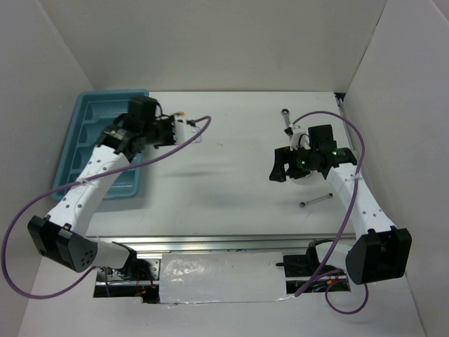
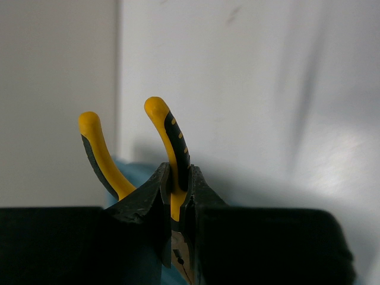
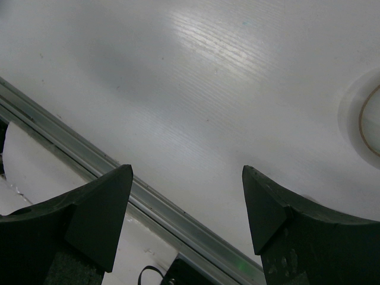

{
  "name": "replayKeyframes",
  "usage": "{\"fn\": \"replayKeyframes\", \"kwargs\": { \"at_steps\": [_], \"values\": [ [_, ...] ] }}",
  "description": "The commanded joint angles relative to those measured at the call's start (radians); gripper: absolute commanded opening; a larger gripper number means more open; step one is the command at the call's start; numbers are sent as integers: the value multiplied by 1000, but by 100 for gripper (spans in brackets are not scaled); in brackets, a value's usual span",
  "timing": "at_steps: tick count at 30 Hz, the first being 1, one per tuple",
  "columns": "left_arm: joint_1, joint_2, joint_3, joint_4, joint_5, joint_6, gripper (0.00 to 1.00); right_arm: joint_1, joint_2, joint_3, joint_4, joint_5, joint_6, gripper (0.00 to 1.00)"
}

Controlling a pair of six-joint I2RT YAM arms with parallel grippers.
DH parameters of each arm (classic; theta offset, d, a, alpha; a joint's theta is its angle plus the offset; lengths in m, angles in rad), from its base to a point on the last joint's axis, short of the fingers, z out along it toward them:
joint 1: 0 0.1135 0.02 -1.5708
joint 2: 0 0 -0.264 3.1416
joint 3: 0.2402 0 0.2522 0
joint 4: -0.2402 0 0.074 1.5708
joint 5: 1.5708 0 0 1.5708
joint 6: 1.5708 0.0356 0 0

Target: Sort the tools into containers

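One light blue tray [image 1: 84, 116] sits farthest left, its long compartments partly covered by the left arm. It lies to the left of the left gripper [image 1: 179, 128], whose fingertips reach past the tray's right rim over the white table [image 1: 231, 147].

That gripper is closed down narrow on one pair of pliers [image 2: 170, 136]. In the wrist view its two black fingers [image 2: 145, 196] pinch one of the yellow-and-black handles low down. A bit of grey metal shows deeper between them. Both handles, two in all, fan out beyond the fingertips toward the back wall. A sliver of the blue tray shows just below the left-hand handle.

Further right, the right gripper [image 1: 276, 166] hangs over the table with its jaws spread wide and nothing between them. Its wrist view shows bare table and one metal rail [image 3: 148, 199] beyond its two dark fingers [image 3: 101, 208].

One white tape ring [image 3: 356, 122] lies flat on the table off to the right of that gripper's right finger, not touching it. One silver wrench [image 1: 286, 119] lies on the far side of the gripper. One more slim silver tool [image 1: 316, 200] lies on its near side, beside the forearm; it is too small to tell its kind.
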Motion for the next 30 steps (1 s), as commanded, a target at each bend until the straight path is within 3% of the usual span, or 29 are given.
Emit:
{"fn": "replayKeyframes", "kwargs": {
  "at_steps": [1,5,9,11,14,16,20,27,30],
  "values": [
    [151,5,68,-73,52,397,0,10,14,43,-3,-14,-12,82],
    [453,178,255,-127,179,564,0,13,29,37,8,-13,-9,82],
    [610,426,488,-129,302,700,0,11,38,39,0,-5,-10,82],
    [677,503,504,-29,388,768,0,8,40,31,8,-4,-7,82],
    [713,592,513,107,416,811,0,10,43,22,8,3,-7,82],
    [711,644,544,115,404,831,0,5,46,17,9,7,-7,82],
    [701,755,593,247,373,772,0,2,61,19,8,6,-9,82],
    [693,868,636,304,340,801,0,0,81,13,8,7,-10,82],
    [690,919,688,300,335,752,8,-3,94,19,0,3,-10,82]
  ]
}}
